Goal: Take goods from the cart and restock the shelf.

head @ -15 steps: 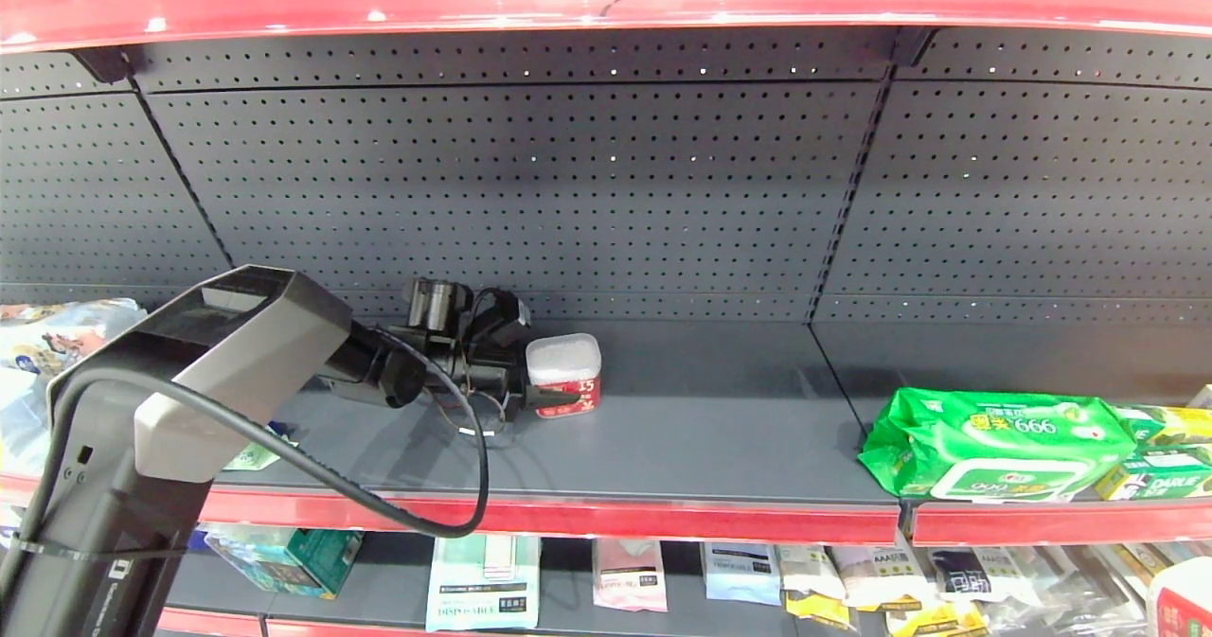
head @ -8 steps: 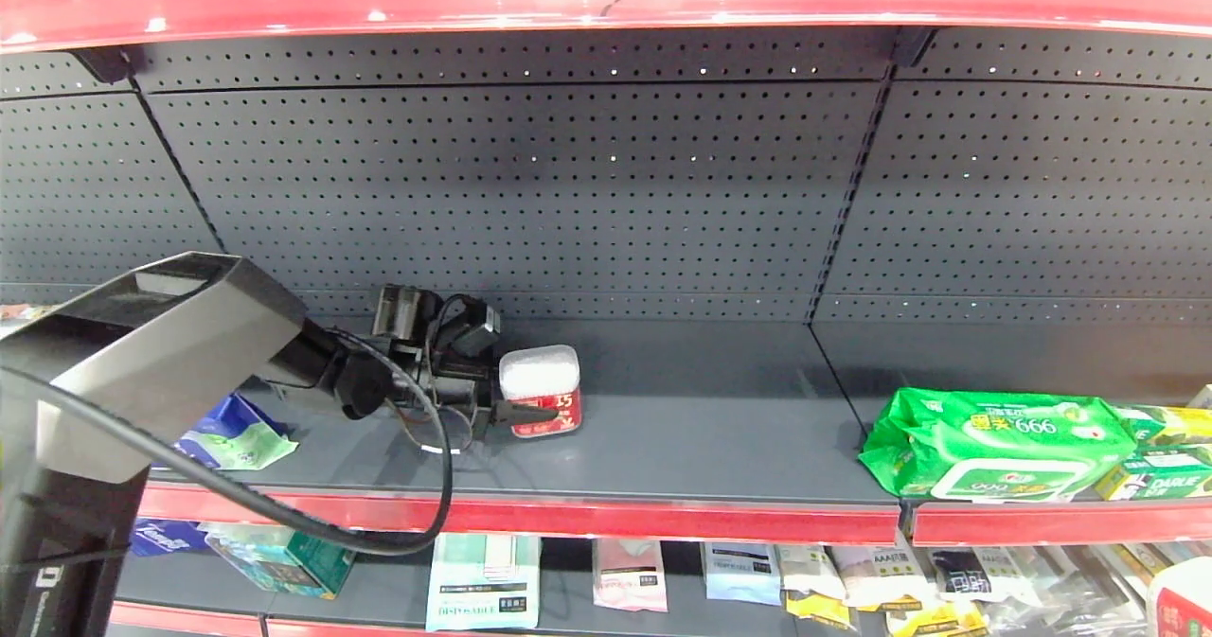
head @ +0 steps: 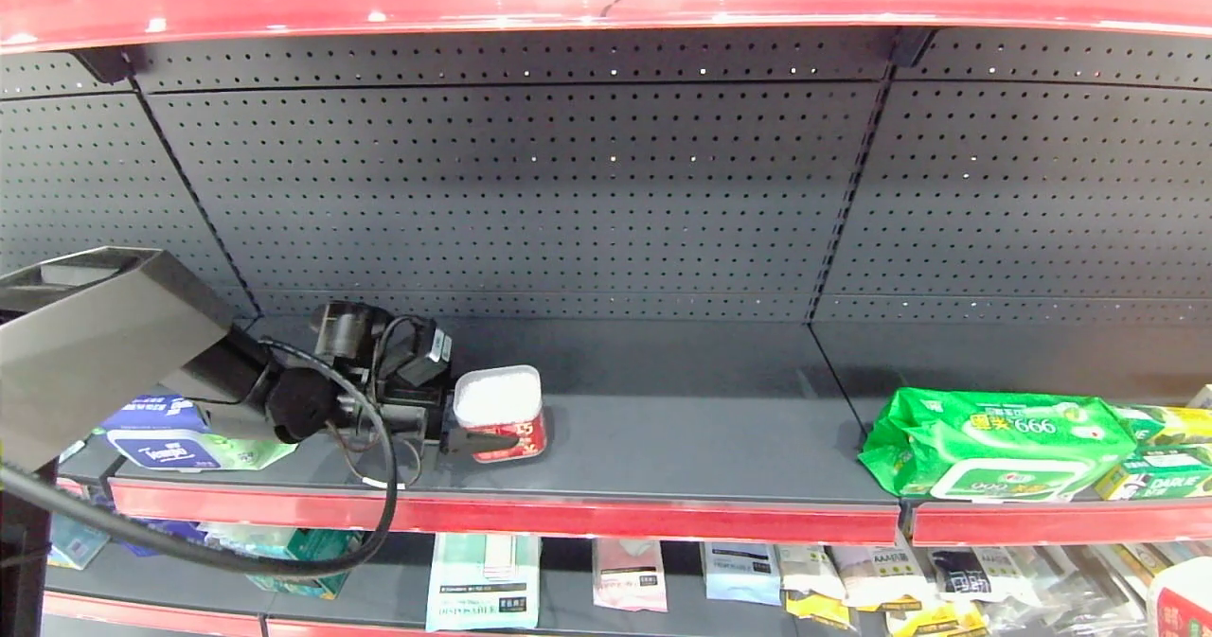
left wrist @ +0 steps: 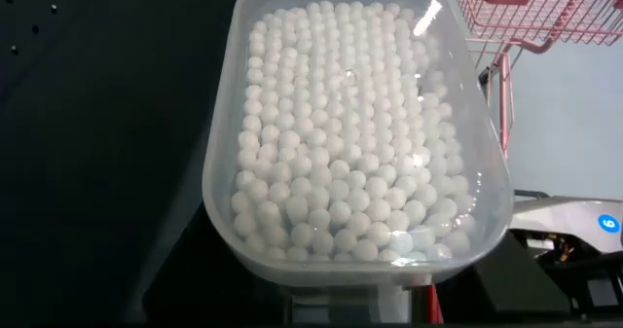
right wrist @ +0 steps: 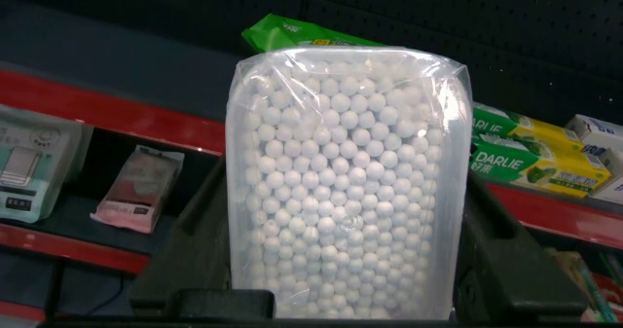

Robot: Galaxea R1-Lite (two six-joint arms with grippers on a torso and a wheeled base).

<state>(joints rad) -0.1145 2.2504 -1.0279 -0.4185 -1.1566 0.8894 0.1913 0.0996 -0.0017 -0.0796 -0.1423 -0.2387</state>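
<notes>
A clear tub of white beads with a red label (head: 499,408) sits tilted over the grey shelf (head: 682,429), left of centre, near the front edge. My left gripper (head: 492,427) is shut on it from the left, one dark finger across its label. The left wrist view looks straight onto the tub's bead-filled top (left wrist: 355,133). A second tub of white beads (right wrist: 341,153) stands between the dark fingers (right wrist: 195,240) of my right gripper (right wrist: 346,260), which is shut on it in front of the shelf's right part. Its white and red corner (head: 1179,599) shows at the lower right of the head view.
A green wipes pack (head: 994,443) and green boxes (head: 1160,448) lie at the shelf's right end. A blue pack (head: 156,433) lies at the left, behind my left arm. Packets (head: 483,580) fill the lower shelf. A pink cart (left wrist: 545,17) stands behind.
My left gripper has carried the tub leftward and toward the shelf's front edge, and the tub now leans more. The blue pack at the left has come further into sight behind the arm.
</notes>
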